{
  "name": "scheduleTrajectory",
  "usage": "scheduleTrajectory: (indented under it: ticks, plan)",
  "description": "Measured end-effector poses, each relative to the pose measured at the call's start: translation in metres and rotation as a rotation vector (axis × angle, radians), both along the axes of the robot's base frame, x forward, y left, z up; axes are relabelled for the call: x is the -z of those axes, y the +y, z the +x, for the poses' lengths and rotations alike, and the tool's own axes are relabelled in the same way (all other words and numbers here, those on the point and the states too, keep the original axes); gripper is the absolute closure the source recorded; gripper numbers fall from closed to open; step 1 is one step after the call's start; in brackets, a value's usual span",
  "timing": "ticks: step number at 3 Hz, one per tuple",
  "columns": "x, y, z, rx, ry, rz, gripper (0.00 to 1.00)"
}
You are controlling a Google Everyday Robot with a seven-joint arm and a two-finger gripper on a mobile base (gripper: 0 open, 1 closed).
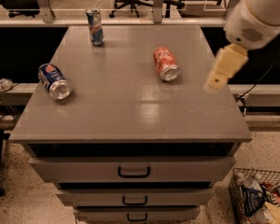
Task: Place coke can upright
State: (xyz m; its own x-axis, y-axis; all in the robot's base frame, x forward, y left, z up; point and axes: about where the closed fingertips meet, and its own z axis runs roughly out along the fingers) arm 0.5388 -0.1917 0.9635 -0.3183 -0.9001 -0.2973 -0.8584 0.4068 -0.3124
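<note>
The coke can (165, 63), red-orange with white script, lies on its side on the grey cabinet top (130, 111), right of centre, with its silver end facing the front. My gripper (219, 78) hangs above the right side of the cabinet top, to the right of the coke can and apart from it. It holds nothing that I can see. The white arm body (259, 13) is above it at the upper right.
A blue Pepsi can (54, 81) lies on its side near the left edge. A slim blue-and-silver can (95, 26) stands upright at the back. Drawers (133, 171) run down the front. A wire basket of clutter (261, 197) stands on the floor at the lower right. Office chairs stand behind.
</note>
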Motion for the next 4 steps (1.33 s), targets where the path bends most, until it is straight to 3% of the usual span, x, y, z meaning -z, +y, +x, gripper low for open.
scheduleTrajectory:
  ticks: [1,2,4]
  plan:
    - [0.010,0.019,0.069,0.126,-0.028,0.071,0.00]
    - [0.034,0.043,0.119,0.251,0.005,0.156,0.00]
    - [0.087,0.090,0.183,0.510,0.055,0.253,0.00]
